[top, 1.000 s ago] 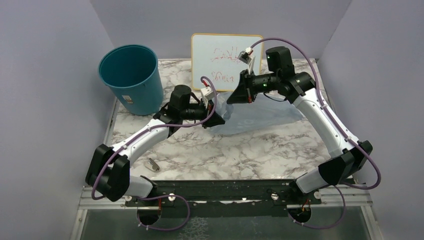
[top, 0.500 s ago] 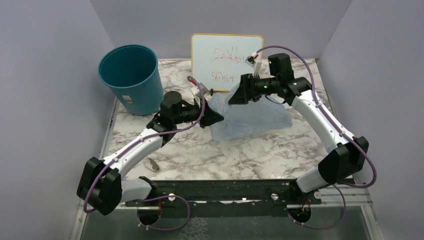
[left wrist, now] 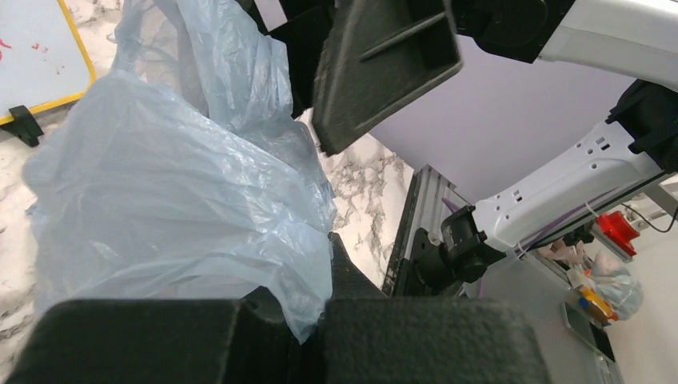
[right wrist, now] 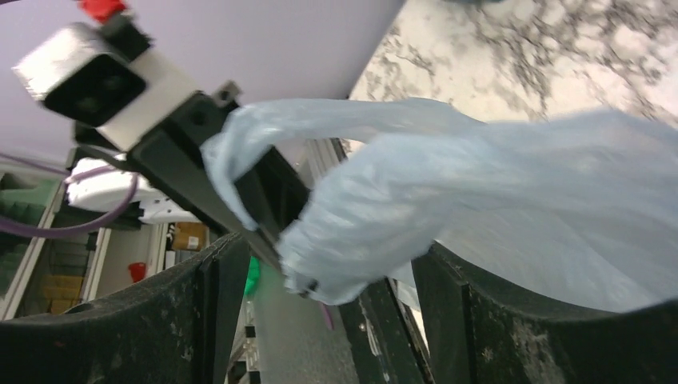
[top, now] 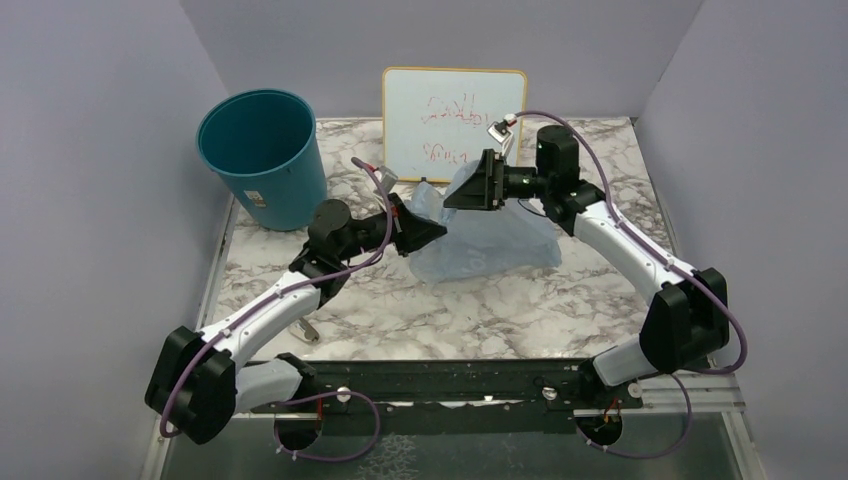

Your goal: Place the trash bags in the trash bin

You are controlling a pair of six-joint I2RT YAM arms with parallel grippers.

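- The trash bag (top: 490, 235), thin, crinkly, light-blue plastic, lies bunched on the marble tabletop (top: 520, 310) just in front of the whiteboard (top: 452, 118), with its upper left part lifted off the surface.
- The left pincer (top: 432, 230) is clamped shut on the bag's left edge; in the left wrist view the plastic spills out from between its black fingers (left wrist: 264, 320).
- The right pincer (top: 462, 195) stands with its jaws spread wide around the raised top of the bag; in the right wrist view the film passes between the 2 fingers (right wrist: 232, 280) without being pinched.
- The trash bin (top: 262, 155), a round teal bucket, stands upright at the back left of the tabletop, well apart from the bag; nothing of the bag is in it yet.
- Risk 1: only 1 pincer holds the film, at an edge, so the slippery plastic could slide free when lifted.
- Risk 2: most of the bag hangs loose, so it may drag over the tabletop or drape outside the bin's rim instead of dropping in.
- Risk 3: the left arm swinging toward the bin could nudge or tip it, since it looks light.
- Risk 4: the bag may snag on the open right fingers as it is pulled away.
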